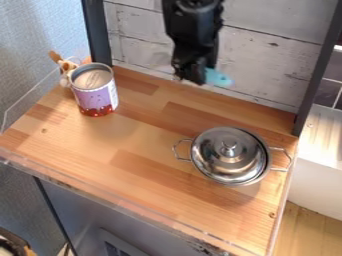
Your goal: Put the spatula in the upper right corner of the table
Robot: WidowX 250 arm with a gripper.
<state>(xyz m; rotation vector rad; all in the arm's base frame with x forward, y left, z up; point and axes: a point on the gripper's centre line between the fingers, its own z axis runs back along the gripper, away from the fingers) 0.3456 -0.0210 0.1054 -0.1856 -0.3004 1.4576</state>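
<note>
The black gripper (190,80) hangs at the top middle, over the back edge of the wooden table (143,150) and in front of the white plank wall. It is shut on the spatula (219,78), whose turquoise part sticks out to the right of the gripper's lower end. The rest of the spatula is hidden by the gripper.
A metal pot with a lid (230,155) and two wire handles stands on the right part of the table. At the back left is an open purple and red can (95,95), with a small brown and white object (66,65) behind it. Dark posts flank the plank wall.
</note>
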